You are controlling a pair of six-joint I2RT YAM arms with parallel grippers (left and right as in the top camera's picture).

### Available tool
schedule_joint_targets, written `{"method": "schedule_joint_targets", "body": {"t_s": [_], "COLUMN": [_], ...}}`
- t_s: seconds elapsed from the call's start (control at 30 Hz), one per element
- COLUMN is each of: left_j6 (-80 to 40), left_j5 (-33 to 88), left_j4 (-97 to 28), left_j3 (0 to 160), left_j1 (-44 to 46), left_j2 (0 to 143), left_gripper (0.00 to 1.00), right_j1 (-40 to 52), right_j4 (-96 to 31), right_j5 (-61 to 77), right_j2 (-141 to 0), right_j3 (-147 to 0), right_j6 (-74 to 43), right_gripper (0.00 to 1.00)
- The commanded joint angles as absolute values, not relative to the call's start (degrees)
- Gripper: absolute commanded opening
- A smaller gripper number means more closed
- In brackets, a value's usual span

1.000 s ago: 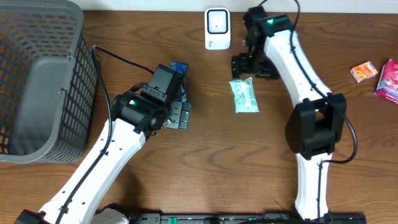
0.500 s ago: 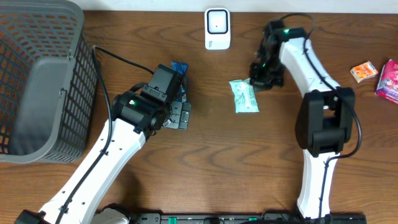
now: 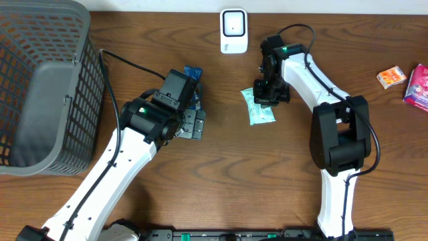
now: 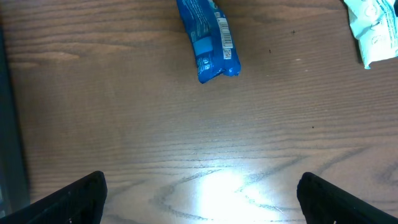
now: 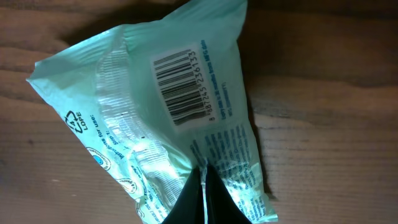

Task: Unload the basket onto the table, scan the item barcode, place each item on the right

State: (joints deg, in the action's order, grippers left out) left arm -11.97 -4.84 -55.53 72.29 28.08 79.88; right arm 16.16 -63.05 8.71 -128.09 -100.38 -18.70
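We see a brown wood surface [image 3: 221, 167] with a dark mesh basket [image 3: 81, 100] at its far left corner. Two white arms reach in from the near edge: the left arm [image 3: 114, 174] slants toward the middle, and the right arm [image 3: 334, 134] bends back toward the far centre.

The left pincer [image 4: 202, 202] hangs above bare wood with its fingers wide apart and nothing between them. The right pincer [image 5: 202, 193] points down with its tips pressed together, nipping the film of the green pack [image 3: 259, 112].

A white scanner [image 3: 233, 30] stands at the far edge, near the middle. The green pack lies on the surface just in front of the scanner and a little to its right, partly under the right pincer. A blue pack [image 4: 208, 40] lies flat beyond the left pincer, well apart from the green one. At the far right edge we find a pink pack [image 3: 418, 86], with a small orange box [image 3: 391, 77] just beside it.

In the right wrist view the green pack is crumpled, and its barcode [image 5: 183, 84] faces up toward the camera, tilted and well clear of the fingertips.
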Motion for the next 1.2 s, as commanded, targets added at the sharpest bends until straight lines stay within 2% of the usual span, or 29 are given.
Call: {"method": "schedule_joint_targets", "body": {"t_s": [0.0, 0.1, 0.13, 0.2, 0.23, 0.5, 0.63, 0.9, 1.0, 1.03, 1.07, 1.1, 1.13, 1.17], "left_j6": [-11.9, -11.9, -11.9, -11.9, -11.9, -11.9, -11.9, -11.9, -11.9, -11.9, -11.9, -11.9, -11.9, -11.9], "left_j5": [-5.1, -5.1, -5.1, -5.1, -5.1, -5.1, -5.1, -5.1, -5.1, -5.1, -5.1, -5.1, -5.1, -5.1], "left_j4": [-55.7, -55.7, -55.7, -55.7, -55.7, -55.7, -55.7, -55.7, -55.7, -55.7, -55.7, -55.7, -55.7, -55.7], "left_j3": [72.2, 72.2, 72.2, 72.2, 72.2, 72.2, 72.2, 72.2, 72.2, 72.2, 72.2, 72.2, 72.2, 72.2], "left_j1": [27.9, 27.9, 27.9, 27.9, 27.9, 27.9, 27.9, 27.9, 27.9, 27.9, 27.9, 27.9, 27.9, 27.9], "left_j2": [80.1, 80.1, 80.1, 80.1, 80.1, 80.1, 80.1, 80.1, 80.1, 80.1, 80.1, 80.1, 80.1, 80.1], "left_gripper": [0.98, 0.98, 0.98, 0.98, 0.98, 0.98, 0.98, 0.98, 0.98, 0.98, 0.98, 0.98, 0.98, 0.98], "right_j1": [17.2, 16.0, 15.5, 13.9, 13.2, 9.2, 9.2, 9.2, 9.2, 9.2, 9.2, 9.2, 9.2, 9.2], "right_j4": [-65.9, -67.8, -68.0, -68.2, -68.1, -67.9, -63.3, -47.3, -43.5, -42.7, -42.3, -42.1, -42.0, -42.0], "right_j5": [10.7, 10.5, 10.4, 9.9, 10.0, 10.5, 16.3, 30.3, 31.0, 31.0, 31.0, 31.0, 31.0, 31.0], "right_j2": [-128.7, -126.9, -126.5, -125.5, -125.0, -124.9, -124.9, -124.9, -124.9, -124.9, -124.9, -124.9, -124.9, -124.9], "right_j3": [-102.3, -106.8, -108.0, -110.2, -110.6, -106.7, -100.1, -86.6, -82.8, -81.8, -81.2, -80.8, -80.6, -80.6], "right_j6": [-19.2, -16.4, -16.1, -16.0, -16.0, -15.0, -11.7, -13.2, -13.9, -13.9, -13.9, -13.9, -13.9, -14.2], "right_gripper": [0.01, 0.10, 0.23, 0.64, 0.72, 0.82, 0.77, 0.74, 0.66, 0.60, 0.49, 0.35, 0.13, 0.01]}}
